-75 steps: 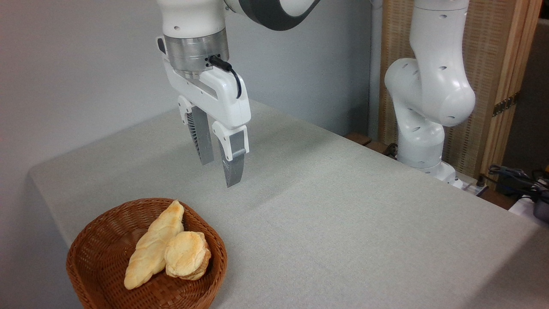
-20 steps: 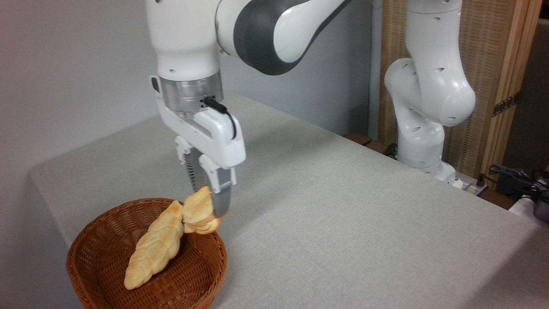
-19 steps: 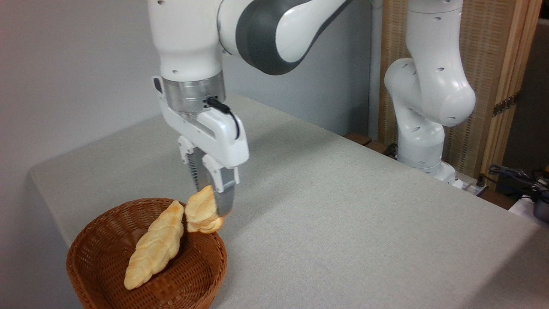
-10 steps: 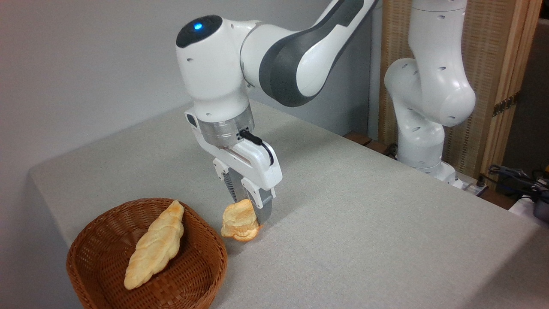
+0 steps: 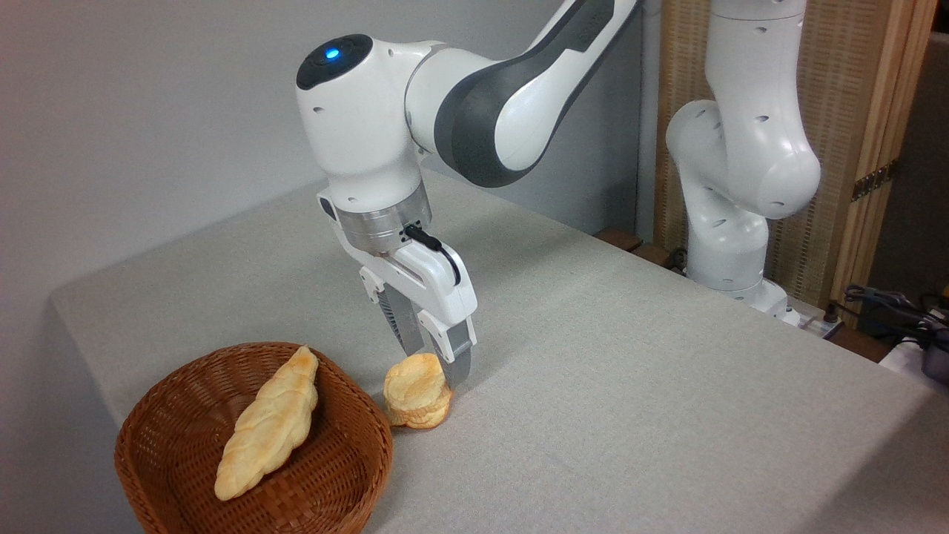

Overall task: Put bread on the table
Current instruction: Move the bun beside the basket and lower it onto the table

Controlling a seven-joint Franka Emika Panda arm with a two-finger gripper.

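Observation:
The bread [image 5: 417, 389], a small round golden bun with flaky layered sides, lies flat on the table [image 5: 637, 371], just right of the basket rim. My gripper [image 5: 439, 368] stands directly above and behind it, pointing down. Its fingers are well apart, and the front fingertip [image 5: 458, 374] sits at the bun's right edge. The rear fingertip shows just behind the bun. The bun rests on the cloth by its own weight.
A brown wicker basket [image 5: 185, 367] at the front left holds a long twisted pale loaf [image 5: 268, 424]. The arm's white base [image 5: 730, 237] stands at the table's far right edge. Cables [image 5: 893, 308] lie beyond it, and a wall runs behind the table.
The bun was lifted out of the basket, carried right and lowered to the cloth. In the last half second it settled from tilted to flat, and the fingers let it go.

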